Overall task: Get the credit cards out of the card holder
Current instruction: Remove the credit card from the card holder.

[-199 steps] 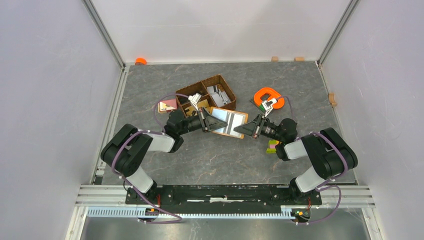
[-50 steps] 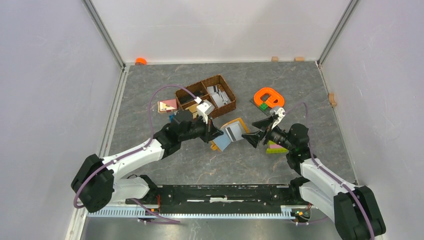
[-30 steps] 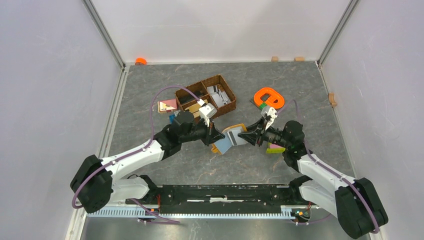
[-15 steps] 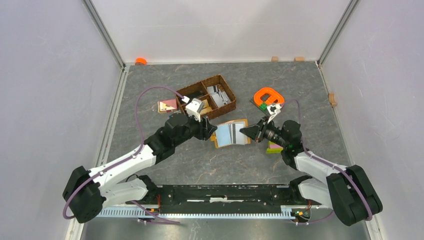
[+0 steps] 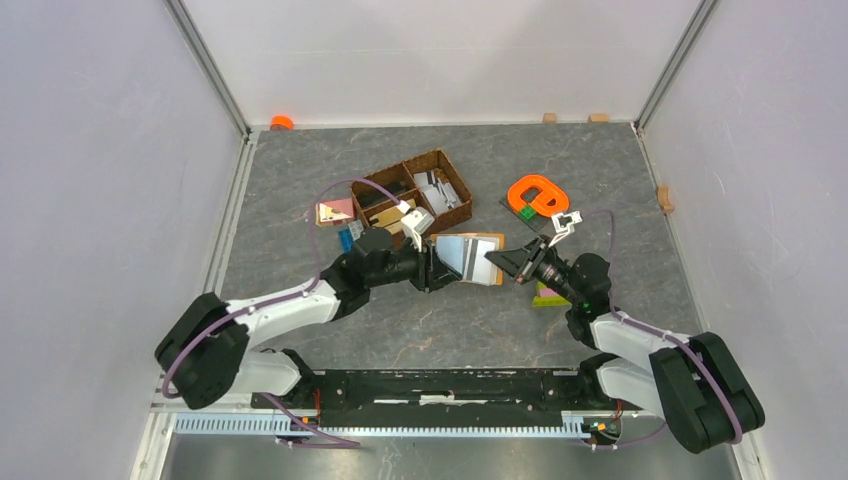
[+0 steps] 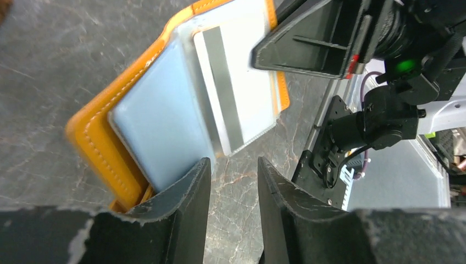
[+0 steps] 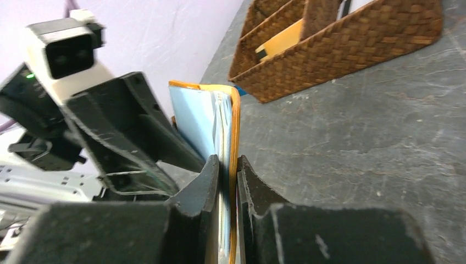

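The mustard-orange card holder (image 5: 449,251) hangs open between my two arms, well above the table. Its light blue inner panel (image 6: 159,121) faces the left wrist camera. A white credit card (image 6: 236,88) with a grey stripe sits in the holder's right half. My right gripper (image 7: 228,162) is shut on the holder's right edge, orange cover on one side and blue panel on the other. My left gripper (image 6: 233,165) is open at the holder's lower left corner. Only table shows between its fingers (image 6: 187,192), and one finger overlaps the blue panel.
A brown wicker basket (image 5: 412,192) with cards and odds in it stands just behind the holder. An orange plastic ring (image 5: 537,194) lies at the back right. A pink and tan block (image 5: 334,212) lies left of the basket. A green and pink brick (image 5: 546,295) lies under the right arm.
My left gripper let go of the holder's left edge and opened. My right gripper stayed closed on the right edge. The holder swung from tilted to nearly level.
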